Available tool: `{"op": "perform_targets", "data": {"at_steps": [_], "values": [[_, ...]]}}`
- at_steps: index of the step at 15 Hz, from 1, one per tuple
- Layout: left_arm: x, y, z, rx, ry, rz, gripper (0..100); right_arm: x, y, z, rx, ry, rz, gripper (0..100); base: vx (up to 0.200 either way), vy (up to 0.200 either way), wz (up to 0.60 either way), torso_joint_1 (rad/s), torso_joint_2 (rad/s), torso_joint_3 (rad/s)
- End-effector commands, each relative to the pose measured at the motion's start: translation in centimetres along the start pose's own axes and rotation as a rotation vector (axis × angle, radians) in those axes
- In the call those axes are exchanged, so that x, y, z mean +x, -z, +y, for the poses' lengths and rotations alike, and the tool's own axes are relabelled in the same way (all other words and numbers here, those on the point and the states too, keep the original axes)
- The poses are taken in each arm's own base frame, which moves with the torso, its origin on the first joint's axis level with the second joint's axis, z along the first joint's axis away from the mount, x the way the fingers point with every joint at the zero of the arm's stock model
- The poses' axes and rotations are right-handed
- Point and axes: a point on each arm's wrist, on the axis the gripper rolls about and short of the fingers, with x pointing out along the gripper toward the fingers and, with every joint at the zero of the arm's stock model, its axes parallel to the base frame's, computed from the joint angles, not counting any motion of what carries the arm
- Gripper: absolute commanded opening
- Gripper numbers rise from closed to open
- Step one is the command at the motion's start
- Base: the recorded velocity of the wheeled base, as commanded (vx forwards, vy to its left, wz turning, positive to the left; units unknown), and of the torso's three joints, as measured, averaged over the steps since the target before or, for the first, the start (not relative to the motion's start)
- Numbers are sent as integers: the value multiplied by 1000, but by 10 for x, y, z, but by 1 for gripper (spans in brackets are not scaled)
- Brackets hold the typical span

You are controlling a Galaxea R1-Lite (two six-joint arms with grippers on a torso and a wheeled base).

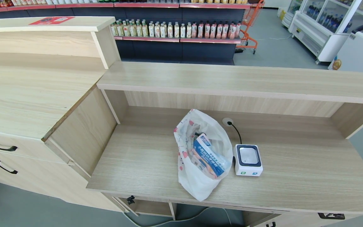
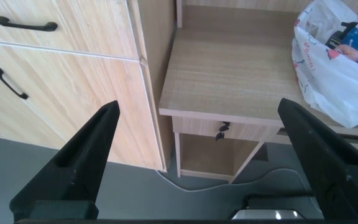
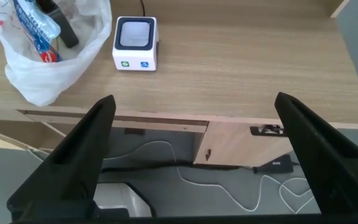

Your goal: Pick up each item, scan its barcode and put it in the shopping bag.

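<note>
A white patterned shopping bag (image 1: 200, 157) lies on the wooden counter (image 1: 295, 176) with a blue packaged item (image 1: 208, 156) and a dark item inside. Right beside it sits the white barcode scanner (image 1: 248, 159) with its black cable. The bag (image 2: 337, 68) shows in the left wrist view beyond my left gripper (image 2: 201, 155), which is open and held low in front of the counter's left corner. My right gripper (image 3: 194, 155) is open too, below the counter's front edge, with the bag (image 3: 48, 50) and scanner (image 3: 135, 42) beyond it. Nothing is between either pair of fingers.
A raised shelf (image 1: 238, 78) runs across the back of the counter. A tall cabinet with drawers (image 1: 17, 104) stands at the left. Store shelves with bottles (image 1: 175, 30) and fridges (image 1: 323, 25) are behind. Cables (image 3: 229, 180) hang under the counter.
</note>
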Motion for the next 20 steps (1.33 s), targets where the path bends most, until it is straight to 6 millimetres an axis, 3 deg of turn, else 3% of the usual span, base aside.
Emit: {"op": "perform_targets", "data": {"at_steps": [1, 12, 15, 20], "values": [[0, 0, 0, 2, 0, 0, 100, 0, 0, 0, -1, -1, 6, 100, 0, -200, 0, 2, 2, 2], [0, 0, 0, 17, -1, 0, 100, 0, 0, 0, -1, -1, 6, 100, 0, -200, 0, 2, 4, 2], [0, 0, 0, 6, -3, 0, 100, 0, 0, 0, -1, -1, 8, 100, 0, 0, 0, 0, 0, 0], [1, 0, 0, 14, 0, 7, 100, 1, 0, 0, -2, -1, 10, 100, 200, 0, 0, -4, -3, 2]]}}
